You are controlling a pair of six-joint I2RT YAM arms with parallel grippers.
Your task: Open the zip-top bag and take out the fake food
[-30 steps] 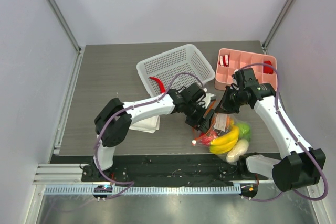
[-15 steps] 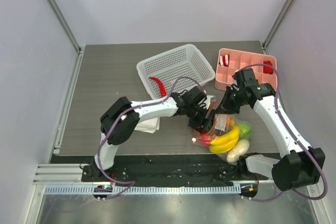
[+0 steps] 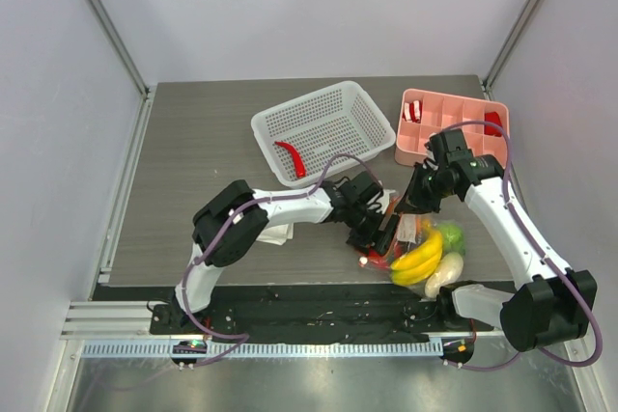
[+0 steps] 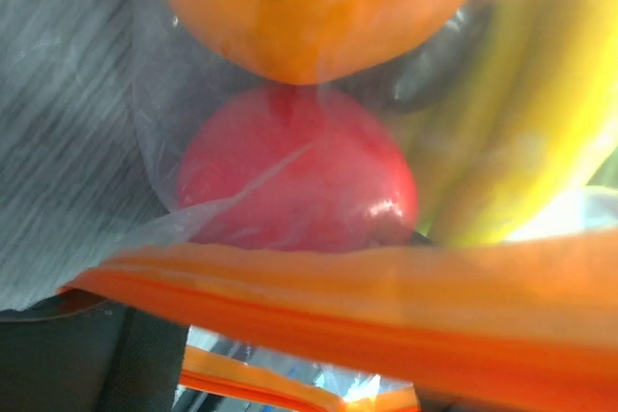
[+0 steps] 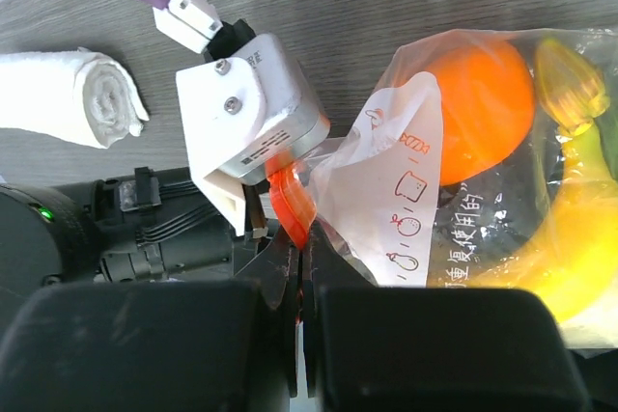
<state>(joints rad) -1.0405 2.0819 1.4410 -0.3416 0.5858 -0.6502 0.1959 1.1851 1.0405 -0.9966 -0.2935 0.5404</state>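
The zip-top bag (image 3: 413, 231) lies near the table's front edge, right of centre, its orange-red zip strip (image 4: 386, 306) parted. Through the clear plastic I see the fake food: yellow bananas (image 3: 421, 258), a white radish (image 3: 442, 275), a green apple (image 3: 451, 236), an orange (image 5: 478, 108) and a red apple (image 4: 299, 176). My right gripper (image 5: 307, 248) is shut on one end of the zip strip and holds that lip up. My left gripper (image 3: 379, 229) stands open at the bag's mouth, the strip lying across its view and the red apple just beyond.
A white mesh basket (image 3: 323, 123) with a red chili (image 3: 290, 156) stands at the back centre. A pink compartment tray (image 3: 454, 137) holding red-and-white striped pieces (image 3: 412, 111) is at the back right. A rolled white cloth (image 5: 77, 98) lies beside the left gripper.
My left gripper has pushed right and nearer, further into the bag's mouth, and its jaws stand a little wider. The bag and fruit shifted slightly towards the front right.
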